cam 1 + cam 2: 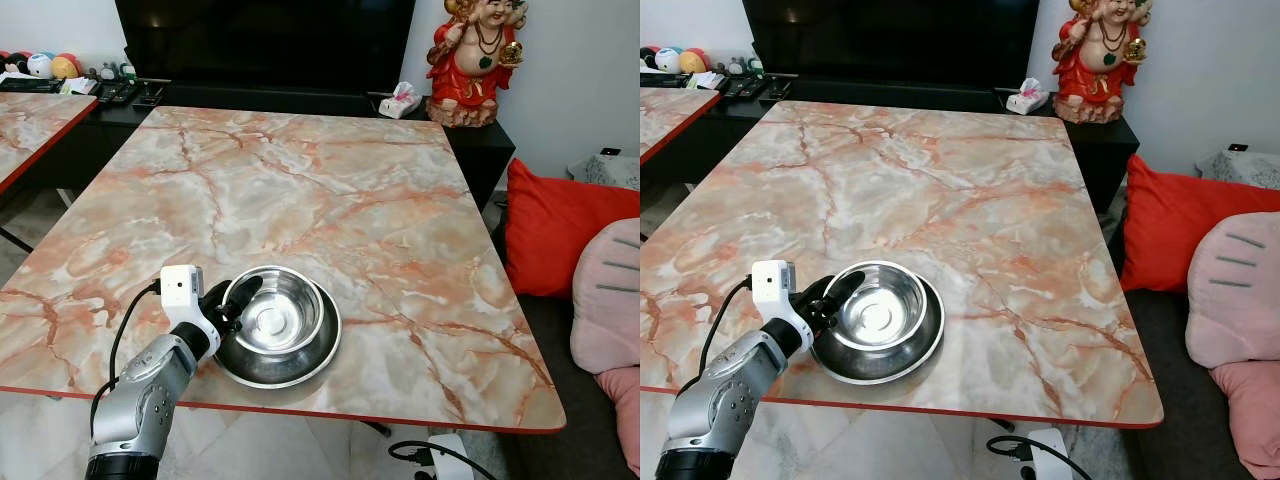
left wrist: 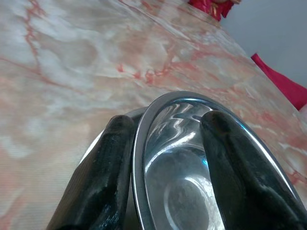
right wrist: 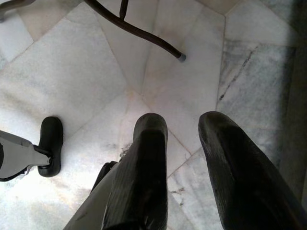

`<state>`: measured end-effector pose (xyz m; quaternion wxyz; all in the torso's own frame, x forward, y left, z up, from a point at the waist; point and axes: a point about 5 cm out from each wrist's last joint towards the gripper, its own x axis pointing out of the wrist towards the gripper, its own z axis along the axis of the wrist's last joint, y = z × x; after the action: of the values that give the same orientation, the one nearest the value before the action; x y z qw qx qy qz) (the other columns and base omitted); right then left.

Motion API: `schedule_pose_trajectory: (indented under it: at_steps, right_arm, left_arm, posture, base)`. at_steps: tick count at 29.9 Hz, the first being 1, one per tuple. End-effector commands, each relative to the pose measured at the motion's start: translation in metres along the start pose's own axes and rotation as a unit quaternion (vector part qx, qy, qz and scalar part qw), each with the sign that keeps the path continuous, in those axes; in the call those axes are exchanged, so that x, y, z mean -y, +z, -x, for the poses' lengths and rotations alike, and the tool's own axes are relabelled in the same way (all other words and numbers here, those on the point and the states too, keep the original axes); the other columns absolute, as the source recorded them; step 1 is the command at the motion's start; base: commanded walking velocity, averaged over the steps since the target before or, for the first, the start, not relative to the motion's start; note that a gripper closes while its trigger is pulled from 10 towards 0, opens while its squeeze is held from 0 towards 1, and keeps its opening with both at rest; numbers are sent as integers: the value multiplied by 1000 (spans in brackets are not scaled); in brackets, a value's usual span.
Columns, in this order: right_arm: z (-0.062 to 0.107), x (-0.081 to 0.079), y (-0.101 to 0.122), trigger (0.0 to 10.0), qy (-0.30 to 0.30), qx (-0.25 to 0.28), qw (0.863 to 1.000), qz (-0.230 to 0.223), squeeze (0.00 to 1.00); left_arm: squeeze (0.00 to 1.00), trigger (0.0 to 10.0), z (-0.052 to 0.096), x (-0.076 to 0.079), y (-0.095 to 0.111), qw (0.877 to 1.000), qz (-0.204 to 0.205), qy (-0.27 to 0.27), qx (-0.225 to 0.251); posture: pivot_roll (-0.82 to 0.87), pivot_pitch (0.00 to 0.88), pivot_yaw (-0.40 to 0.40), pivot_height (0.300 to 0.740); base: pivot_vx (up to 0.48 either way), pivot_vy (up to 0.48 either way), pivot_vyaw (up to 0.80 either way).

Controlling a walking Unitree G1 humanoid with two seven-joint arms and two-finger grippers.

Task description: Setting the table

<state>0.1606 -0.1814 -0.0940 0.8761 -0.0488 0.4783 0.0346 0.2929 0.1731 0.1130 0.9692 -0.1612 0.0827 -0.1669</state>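
Bowls: small shiny steel bowl [image 1: 275, 308] nested in wider steel bowl [image 1: 300, 362], near front edge of orange-veined marble counter [image 1: 330, 190]. Left gripper [image 1: 232, 305] jaws open astride small bowl's rim, one finger inside, one outside. Right gripper [image 3: 184, 158] jaws spread above white marble floor [image 3: 72, 81]. Red figurine [image 1: 472, 60] beyond. No legible writing.
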Motion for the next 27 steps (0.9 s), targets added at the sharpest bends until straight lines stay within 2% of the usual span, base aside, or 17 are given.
schedule_pose_trajectory:
  at_steps: [1,6,11,12,13,27]
  right_arm:
    - [0,2,0,10000,-2,0,1000,3,0]
    - [0,2,1,10000,-1,0,1000,3,0]
    - [0,2,1,10000,-1,0,1000,3,0]
    - [0,2,1,10000,-1,0,1000,3,0]
    - [0,2,1,10000,-1,0,1000,3,0]
    - [0,2,1,10000,0,0,1000,4,0]
  left_arm:
    - [580,10000,-1,2,0,1000,-12,-6,-1]
    - [549,10000,0,2,1,1000,-13,-4,1]
    - [392,10000,-1,3,0,999,-44,-6,-5]
    - [75,10000,-1,4,0,999,-45,-7,-5]
    - [0,10000,-1,4,0,999,-46,-8,-5]
    - [0,10000,-2,14,1,998,-53,-33,-1]
  posture:
    - [118,0,-45,740]
    - [118,0,-45,740]
    - [118,0,-44,740]
    - [118,0,-44,740]
    - [118,0,-44,740]
    - [120,0,-45,740]
  base:
    - [0,0,0]
    - [0,0,0]
    - [0,0,0]
    - [0,0,0]
    - [0,0,0]
    - [0,0,0]
